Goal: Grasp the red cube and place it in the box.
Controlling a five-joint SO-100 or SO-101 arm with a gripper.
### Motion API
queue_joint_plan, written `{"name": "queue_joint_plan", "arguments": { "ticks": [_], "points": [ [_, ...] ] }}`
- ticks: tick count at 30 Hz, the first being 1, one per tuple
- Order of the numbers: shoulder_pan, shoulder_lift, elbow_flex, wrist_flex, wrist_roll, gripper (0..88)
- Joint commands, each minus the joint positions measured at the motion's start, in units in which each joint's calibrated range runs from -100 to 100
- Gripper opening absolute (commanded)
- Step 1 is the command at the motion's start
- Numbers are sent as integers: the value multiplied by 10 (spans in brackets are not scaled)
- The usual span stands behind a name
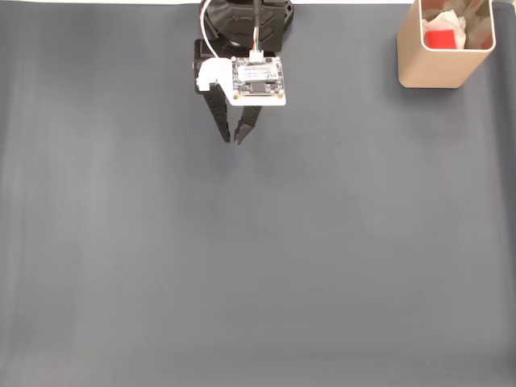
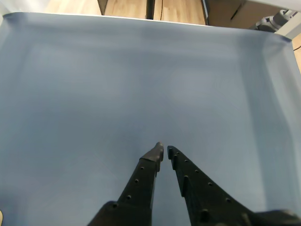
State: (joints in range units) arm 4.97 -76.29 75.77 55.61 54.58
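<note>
- The cube already sits inside the box, at the far right corner of the desk in the fixed view, so the task looks done.
- It rests among white paper lumps; its red top face shows clearly, its sides are hidden by the box walls.
- The pincer hangs near the far edge, left of centre in the fixed view, well apart from the box and holding nothing.
- In the wrist view the pincer has its tips nearly pressed together, only a thin slit between them, over bare grey cloth.
- Handling, as a judgement: the cube looks small, rigid and light, with flat plain faces, so it should not deform or break under a firm squeeze.
- Its smooth faces may be a little slippery; a square grip on two opposite sides, near mid-height, would hold best.
- Gripping on corners or edges would risk it twisting out.
- Any retrieval from where it lies would need a straight descent from above, since the tall thin walls and paper crowd it.
</note>
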Motion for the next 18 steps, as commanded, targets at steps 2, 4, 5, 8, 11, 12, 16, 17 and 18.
{"name": "queue_joint_plan", "arguments": {
  "ticks": [2,4,5,8,11,12,16,17,18],
  "points": [
    [4,-41,36,-8,-2,3],
    [4,-54,55,-3,-3,3],
    [4,-62,66,-1,-4,3],
    [4,-84,98,-1,-5,3],
    [4,-104,129,0,-7,3],
    [4,-111,139,2,-8,3],
    [7,-142,176,19,-12,3],
    [8,-151,188,23,-12,3],
    [9,-160,199,26,-12,3]
  ]
}}
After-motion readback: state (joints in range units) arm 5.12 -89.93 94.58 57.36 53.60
